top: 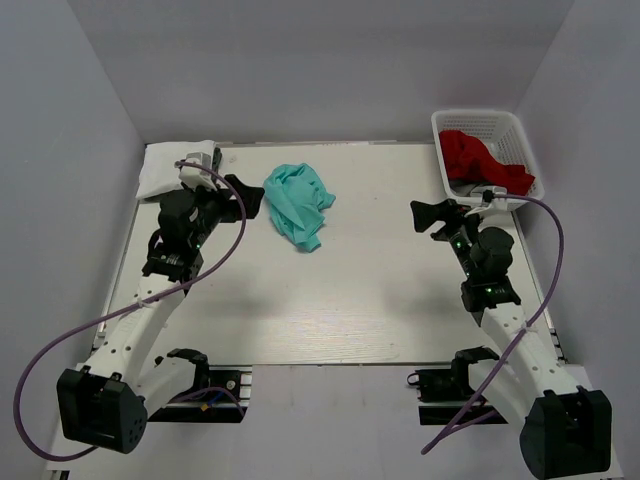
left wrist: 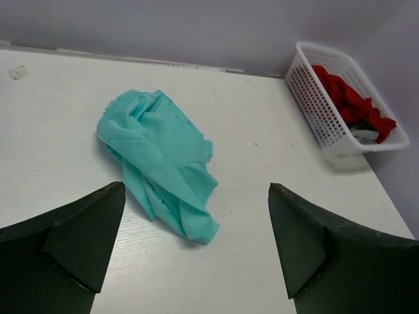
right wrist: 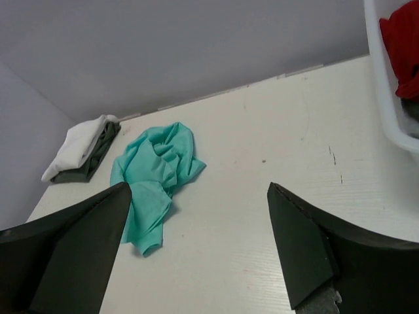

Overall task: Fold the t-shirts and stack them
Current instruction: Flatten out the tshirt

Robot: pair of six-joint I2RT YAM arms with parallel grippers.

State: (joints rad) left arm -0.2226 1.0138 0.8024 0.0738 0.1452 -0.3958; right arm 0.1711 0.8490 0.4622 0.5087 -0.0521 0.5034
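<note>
Pale grey walls close in a white wooden table (top: pixel 330 310). Toward its far edge, about midway across, a teal-green cloth t-shirt (top: pixel 297 203) lies crumpled in a loose heap, unfolded. Left of the teal shirt, in the far corner, a white cloth t-shirt (right wrist: pixel 80 142) sits folded on top of a folded dark grey t-shirt (right wrist: pixel 97 157). Right of the teal shirt and well apart from it, a white plastic lattice basket (top: pixel 480 122) stands at the far right corner, with a red cloth t-shirt (top: pixel 478 158) bunched inside it. The left gripper (top: pixel 247 191) hovers just left of the teal shirt, its black fingers spread wide and holding nothing. The right gripper (top: pixel 421 216) hangs well to the right of the teal shirt, between it and the basket, its fingers likewise parted and empty. Both wrist views look out at the teal shirt between their spread fingers.
</note>
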